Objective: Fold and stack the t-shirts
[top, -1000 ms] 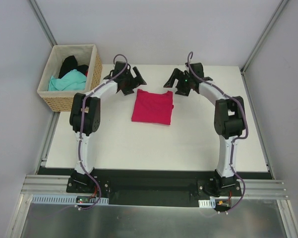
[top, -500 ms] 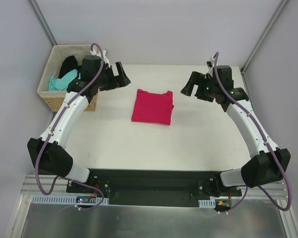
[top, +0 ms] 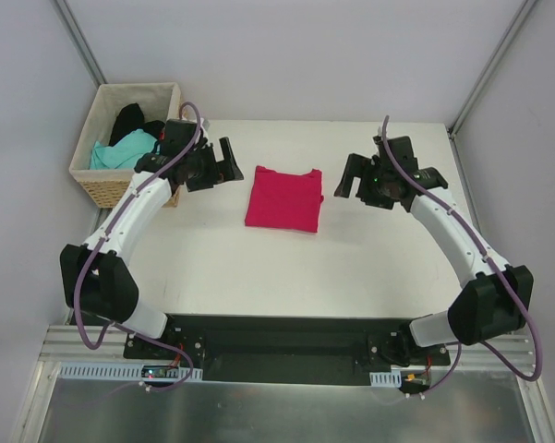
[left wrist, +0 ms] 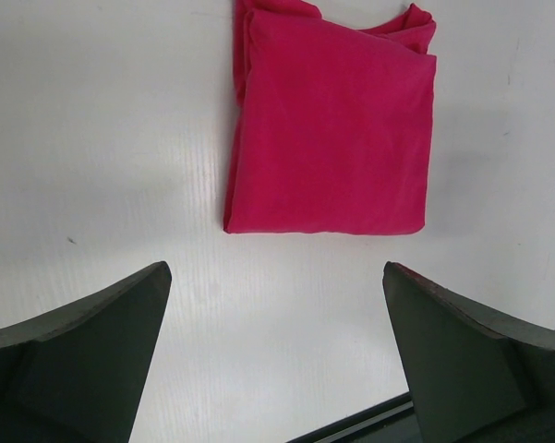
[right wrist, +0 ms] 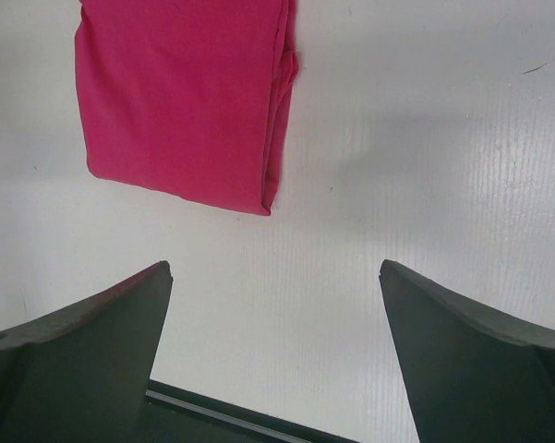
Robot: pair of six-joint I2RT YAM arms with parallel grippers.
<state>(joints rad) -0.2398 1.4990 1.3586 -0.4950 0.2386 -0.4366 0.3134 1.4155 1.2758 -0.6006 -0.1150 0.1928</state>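
From the top external view, we see the crimson-pink t-shirt (top: 283,199) lying folded into a neat rectangle on the white counter (top: 259,268), towards its far middle. The left pincer (top: 228,162) hovers just to the left of the shirt and the right pincer (top: 343,178) just to its right. Each is apart from the cloth, with its jaws spread wide and holding nothing. At the far left corner stands the wicker basket (top: 120,191). Inside it, the teal t-shirt (top: 120,152) lies crumpled at the near side and the black t-shirt (top: 129,120) behind it.

From the left wrist view, we look down on the crimson-pink t-shirt (left wrist: 337,138) in the upper half of the picture, flat on the counter (left wrist: 102,120), with a bunched edge at the top. The left pincer (left wrist: 275,269) stands wide, its two dark fingers (left wrist: 92,351) at the bottom corners, clear of the shirt.

From the right wrist view, the crimson-pink t-shirt (right wrist: 180,101) fills the upper left, its layered folds showing along the right edge. Bare counter (right wrist: 425,138) lies beside it. The right pincer (right wrist: 275,268) is wide and grips nothing.
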